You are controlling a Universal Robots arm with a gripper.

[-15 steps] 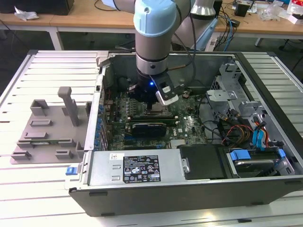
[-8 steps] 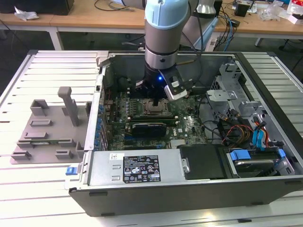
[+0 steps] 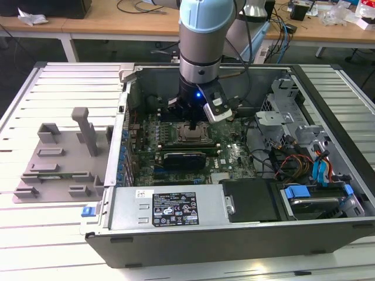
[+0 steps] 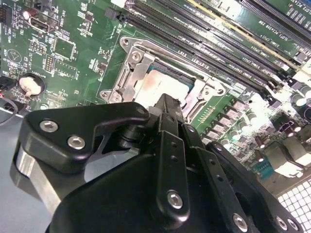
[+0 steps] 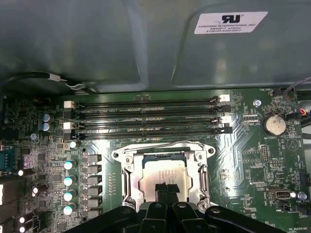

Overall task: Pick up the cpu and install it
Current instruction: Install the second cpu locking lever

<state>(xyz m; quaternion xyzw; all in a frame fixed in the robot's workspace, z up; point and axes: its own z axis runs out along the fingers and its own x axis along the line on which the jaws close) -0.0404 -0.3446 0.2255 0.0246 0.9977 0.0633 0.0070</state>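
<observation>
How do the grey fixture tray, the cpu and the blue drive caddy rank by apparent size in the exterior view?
1. The grey fixture tray, by far the largest.
2. The blue drive caddy.
3. The cpu in its socket under the gripper.
The last two look similar; the arm partly covers the cpu, so their order is unsure.

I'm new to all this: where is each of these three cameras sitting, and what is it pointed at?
Exterior view: off the arm, looking down into the open computer case; the arm descends to the motherboard, gripper over the socket.
First wrist view: rides on the arm, looking past the gripper at the cpu seated in the socket frame.
Second wrist view: rides on the arm, seeing the gripper body from behind, above the cpu.
Shared: both wrist views show cpu and memory slots.
</observation>
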